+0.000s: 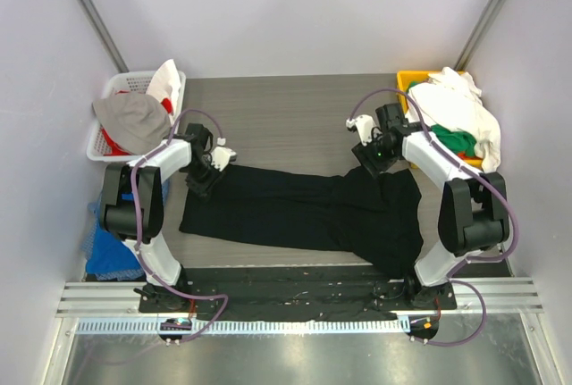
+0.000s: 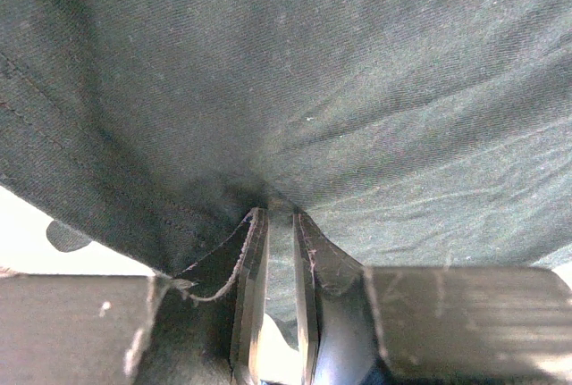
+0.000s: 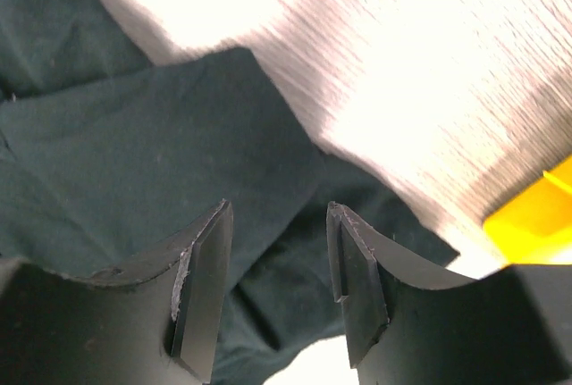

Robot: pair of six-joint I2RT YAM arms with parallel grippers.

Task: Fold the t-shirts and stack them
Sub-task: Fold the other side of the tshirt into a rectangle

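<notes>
Left gripper [image 2: 279, 224] clamps black t-shirt [image 1: 295, 211] edge; right gripper [image 3: 279, 220] open, empty, over other end. Pinch hem there, hold cloth taut.

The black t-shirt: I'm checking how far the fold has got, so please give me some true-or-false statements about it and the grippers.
1. The left gripper is shut on the black t-shirt. True.
2. The right gripper is clamped on the shirt. False: its jaws stand open, with nothing between them.
3. The shirt lies in the yellow bin. False: it lies spread on the table.
4. White and green clothes are piled in the yellow bin. True.
</notes>
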